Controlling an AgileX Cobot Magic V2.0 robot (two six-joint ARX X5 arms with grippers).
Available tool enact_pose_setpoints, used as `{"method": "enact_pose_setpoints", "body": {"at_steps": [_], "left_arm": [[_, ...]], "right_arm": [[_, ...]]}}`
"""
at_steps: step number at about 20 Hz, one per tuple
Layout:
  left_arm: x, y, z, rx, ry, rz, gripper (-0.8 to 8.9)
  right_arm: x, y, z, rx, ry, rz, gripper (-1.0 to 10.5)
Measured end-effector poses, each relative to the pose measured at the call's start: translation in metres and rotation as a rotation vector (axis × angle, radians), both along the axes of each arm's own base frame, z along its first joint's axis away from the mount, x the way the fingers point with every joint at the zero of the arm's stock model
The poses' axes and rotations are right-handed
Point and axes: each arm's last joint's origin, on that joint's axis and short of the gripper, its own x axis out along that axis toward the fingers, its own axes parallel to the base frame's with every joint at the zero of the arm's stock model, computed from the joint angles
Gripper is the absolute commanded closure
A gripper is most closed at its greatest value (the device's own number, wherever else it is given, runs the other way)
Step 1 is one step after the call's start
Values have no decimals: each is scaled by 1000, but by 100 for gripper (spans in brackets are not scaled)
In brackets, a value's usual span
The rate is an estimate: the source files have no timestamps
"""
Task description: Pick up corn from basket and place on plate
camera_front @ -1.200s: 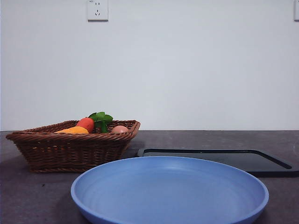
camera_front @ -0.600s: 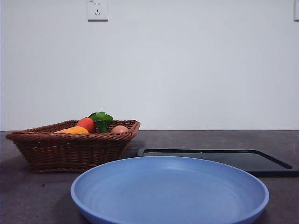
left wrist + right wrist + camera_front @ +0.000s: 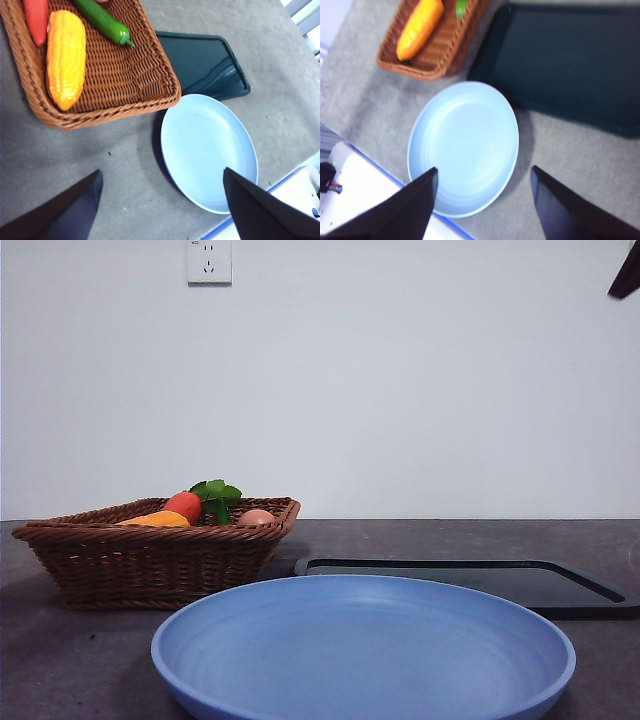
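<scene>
The corn (image 3: 66, 57) lies flat in the brown wicker basket (image 3: 125, 102), along one side next to a carrot. In the front view only the top of the corn (image 3: 155, 519) shows above the basket (image 3: 150, 565) at the left. The light-blue plate (image 3: 360, 650) sits empty, near and centre. My left gripper (image 3: 161, 172) hangs open high above the table between basket and plate (image 3: 207, 150). My right gripper (image 3: 484, 170) is open too, high over the plate (image 3: 465, 145), with the corn (image 3: 420, 27) far from it. Neither holds anything.
A flat black tray (image 3: 470, 580) lies behind the plate, beside the basket. The basket also holds a red-orange carrot (image 3: 183, 505) with green leaves, a green pepper (image 3: 102, 20) and a pale egg-like ball (image 3: 256, 517). The table's front edge (image 3: 380, 165) runs close by the plate. A black arm tip (image 3: 627, 275) shows at the top right corner.
A black arm tip has come into the top right corner of the front view. Basket, corn, plate and tray have not moved.
</scene>
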Motion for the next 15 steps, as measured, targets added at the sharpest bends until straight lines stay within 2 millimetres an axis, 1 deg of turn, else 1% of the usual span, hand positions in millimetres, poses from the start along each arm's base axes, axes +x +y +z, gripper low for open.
{"method": "enact_pose_setpoints", "body": {"at_steps": [4, 7, 11, 15], "left_arm": [[0, 0, 0, -7, 6, 7, 423], [0, 0, 0, -8, 7, 7, 423], [0, 0, 0, -8, 7, 7, 423], [0, 0, 0, -8, 7, 7, 423]], "right_arm": [[20, 11, -16, -43, 98, 34, 642], [39, 25, -30, -94, 143, 61, 642], [64, 46, -55, -158, 186, 87, 643], [82, 65, -84, -229, 245, 122, 655]]}}
